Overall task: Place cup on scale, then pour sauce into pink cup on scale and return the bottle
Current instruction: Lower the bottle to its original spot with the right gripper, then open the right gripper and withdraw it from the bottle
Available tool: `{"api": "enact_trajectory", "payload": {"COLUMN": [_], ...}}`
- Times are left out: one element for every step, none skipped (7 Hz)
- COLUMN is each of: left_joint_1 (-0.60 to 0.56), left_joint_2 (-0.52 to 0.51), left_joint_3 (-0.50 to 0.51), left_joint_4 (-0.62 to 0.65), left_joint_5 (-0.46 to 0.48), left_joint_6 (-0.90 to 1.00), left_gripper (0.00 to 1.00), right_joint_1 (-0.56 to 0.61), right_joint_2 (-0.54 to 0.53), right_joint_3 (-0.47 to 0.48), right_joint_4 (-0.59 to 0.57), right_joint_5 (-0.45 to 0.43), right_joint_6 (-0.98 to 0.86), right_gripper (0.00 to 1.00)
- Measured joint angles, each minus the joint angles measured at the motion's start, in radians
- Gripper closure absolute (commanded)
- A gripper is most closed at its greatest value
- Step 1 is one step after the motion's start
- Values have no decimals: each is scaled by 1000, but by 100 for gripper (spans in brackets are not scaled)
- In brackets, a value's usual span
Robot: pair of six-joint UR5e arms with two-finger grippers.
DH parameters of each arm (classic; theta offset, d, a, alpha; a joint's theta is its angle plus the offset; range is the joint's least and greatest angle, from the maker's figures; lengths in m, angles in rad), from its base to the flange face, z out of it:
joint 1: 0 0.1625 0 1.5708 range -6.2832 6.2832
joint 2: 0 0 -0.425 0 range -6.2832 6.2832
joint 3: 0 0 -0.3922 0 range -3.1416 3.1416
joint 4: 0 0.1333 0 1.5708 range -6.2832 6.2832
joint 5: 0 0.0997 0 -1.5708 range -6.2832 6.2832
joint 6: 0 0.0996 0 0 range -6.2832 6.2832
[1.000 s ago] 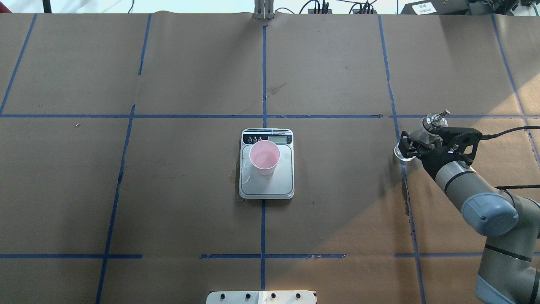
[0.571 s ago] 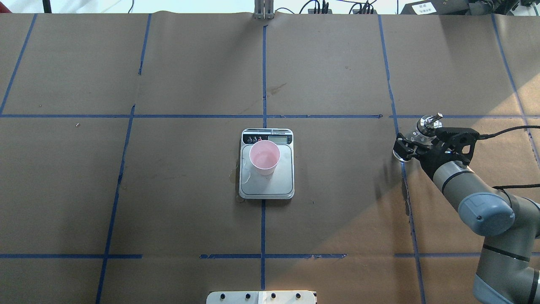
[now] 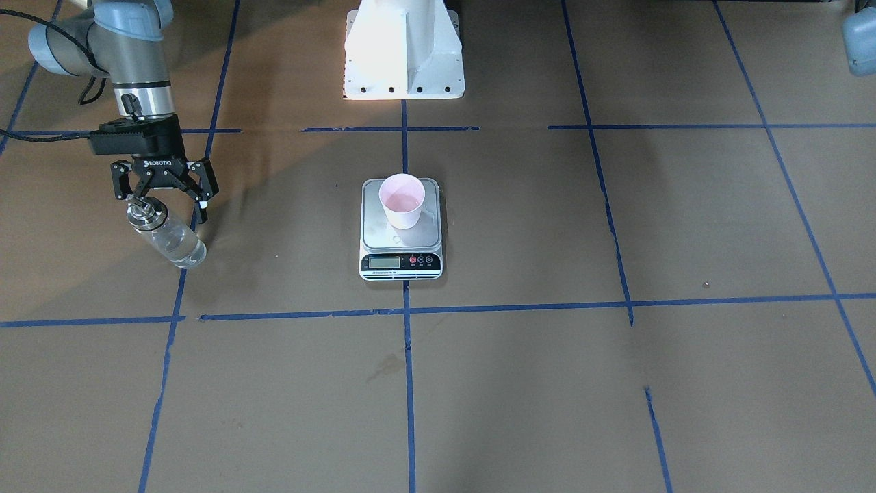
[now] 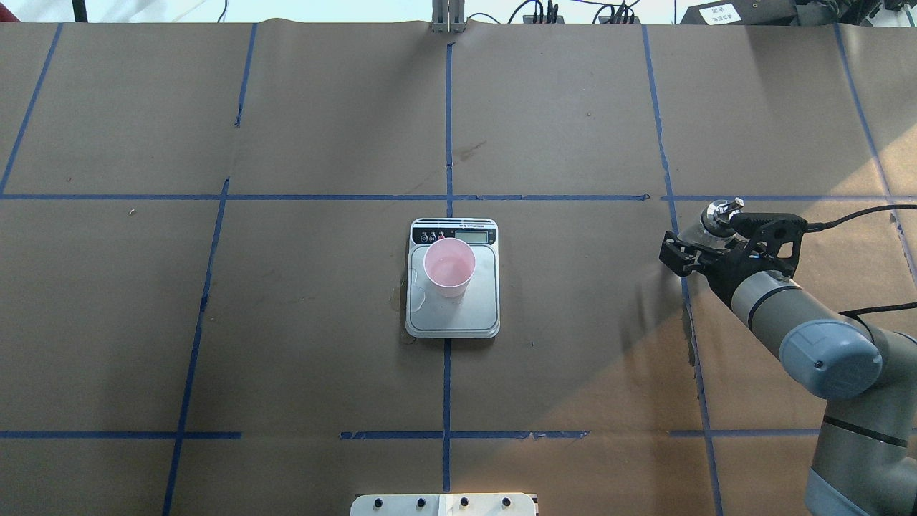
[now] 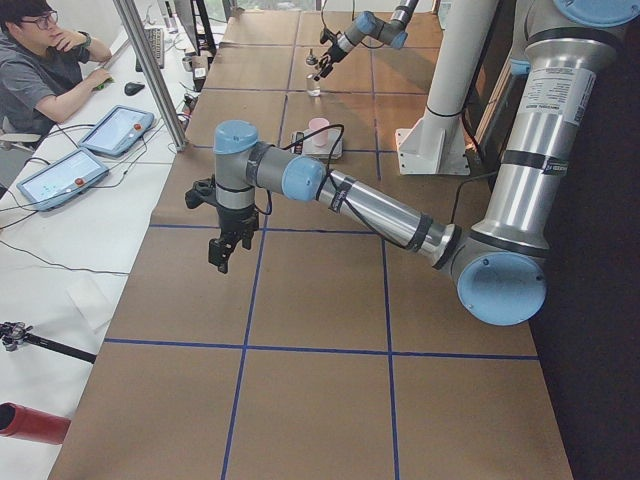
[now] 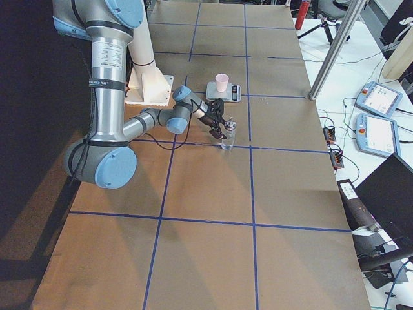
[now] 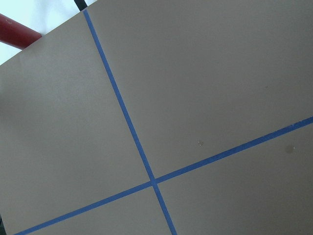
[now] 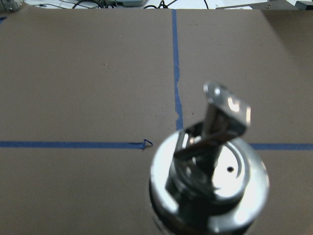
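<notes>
Look at the right gripper [image 3: 166, 203]: its fingers [image 3: 202, 190] are spread wide and hold nothing. Between and just under them sits the silver cap [image 3: 145, 214] of the bottle [image 3: 171, 239]. The bottle stands upright on the table [image 3: 616, 383] at the robot's right side, its base on a blue tape line [image 3: 179, 287]. You cannot tell whether either finger touches the cap. The sauce [image 3: 182, 249] shows as clear liquid low in the glass.

Toward the table's middle, well apart from the bottle, the cup [image 3: 402, 200] stands on the steel plate of the scale [image 3: 373, 236], near the plate's middle. The scale's display faces away from the robot, and its digits are too small for you to read. Whether the cup holds liquid is hard to make out.

In the right wrist view the cap and spout fill the lower frame, blurred, and the glass is cut off. You only find the left gripper [image 5: 222, 252] in the left side view, pointing down over the paper, its fingers open and empty. An operator [image 5: 40, 70] sits beside two tablets [image 5: 115, 128].
</notes>
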Motion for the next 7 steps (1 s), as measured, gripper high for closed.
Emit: {"api": "enact_trajectory", "payload": {"left_joint_1": [0,-1,-3,-7,-11,-11,-12], "left_joint_2": [1,3,5,6,6,7,7], "left_joint_3": [-1,-4,-10,-14,-16,-16,-16], "left_joint_4": [0,0,0,0,0,0,0], "left_joint_5": [0,0,0,1,2,2,2], "left_joint_6": [0,0,0,1,2,3,4], "left_gripper": [0,0,0,0,0,0,0], "right_joint_1": [2,6,21,53,85,116,165], "right_joint_2": [-21,-37,-42,-39,-39,-39,-38], "right_joint_3": [30,58,105,168,226,271,319], "right_joint_4": [-68,-122,-207,-318,-406,-480,-568], "right_joint_5": [63,147,254,369,459,535,625], "right_joint_6": [-5,-14,-28,-48,-70,-92,-127], "right_gripper": [0,0,0,0,0,0,0]}}
